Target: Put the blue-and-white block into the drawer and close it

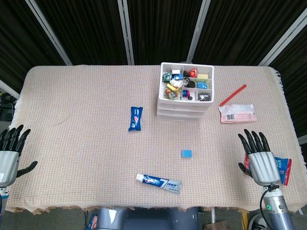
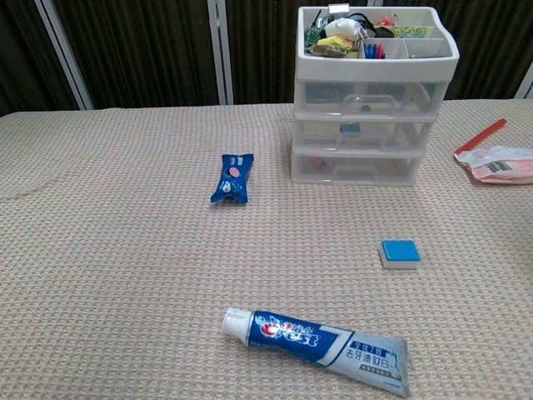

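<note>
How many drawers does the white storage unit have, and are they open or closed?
3. The storage unit has a top drawer, a middle drawer and a bottom drawer, stacked under the open tray; all look closed.

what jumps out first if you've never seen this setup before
The white drawer unit at the far middle-right of the table stands out, its top tray crammed with colourful odds and ends and its drawers all shut. Nearer the front lie a toothpaste tube and, to its right, the small blue-and-white block. Both robot hands, left hand and right hand, rest open at the table's edges.
</note>
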Controlling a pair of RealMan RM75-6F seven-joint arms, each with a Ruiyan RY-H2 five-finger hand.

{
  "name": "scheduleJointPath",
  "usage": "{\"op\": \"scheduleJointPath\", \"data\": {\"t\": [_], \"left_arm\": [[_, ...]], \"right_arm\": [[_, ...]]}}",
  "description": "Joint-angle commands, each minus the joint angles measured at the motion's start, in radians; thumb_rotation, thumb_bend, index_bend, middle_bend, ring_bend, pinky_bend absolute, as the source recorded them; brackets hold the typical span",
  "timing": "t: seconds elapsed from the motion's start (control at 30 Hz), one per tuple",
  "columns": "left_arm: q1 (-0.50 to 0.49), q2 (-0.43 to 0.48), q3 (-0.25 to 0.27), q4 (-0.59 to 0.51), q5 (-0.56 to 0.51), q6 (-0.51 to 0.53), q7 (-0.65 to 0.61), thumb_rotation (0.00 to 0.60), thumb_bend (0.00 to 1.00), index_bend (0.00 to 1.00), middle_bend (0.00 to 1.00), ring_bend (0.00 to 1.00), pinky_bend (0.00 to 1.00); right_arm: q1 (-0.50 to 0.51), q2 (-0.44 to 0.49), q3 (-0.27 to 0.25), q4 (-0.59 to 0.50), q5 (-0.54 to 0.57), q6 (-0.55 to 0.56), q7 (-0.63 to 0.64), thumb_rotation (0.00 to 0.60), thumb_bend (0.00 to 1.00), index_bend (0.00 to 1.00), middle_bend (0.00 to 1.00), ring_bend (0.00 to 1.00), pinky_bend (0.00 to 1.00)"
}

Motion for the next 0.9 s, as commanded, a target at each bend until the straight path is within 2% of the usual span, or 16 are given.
{"op": "scheduleJointPath", "data": {"t": [0.03,0.9], "left_arm": [[0.0,0.001,0.0,0.0,0.001,0.001,-0.001,0.6,0.18,0.08,0.0,0.0,0.0],[0.0,0.001,0.003,0.002,0.011,0.005,-0.002,0.6,0.18,0.08,0.0,0.0,0.0]], "right_arm": [[-0.001,0.0,0.0,0.0,0.0,0.001,-0.001,0.6,0.1,0.08,0.0,0.0,0.0],[0.0,-0.001,0.005,-0.019,0.021,-0.011,0.005,0.6,0.1,0.09,0.0,0.0,0.0]]}}
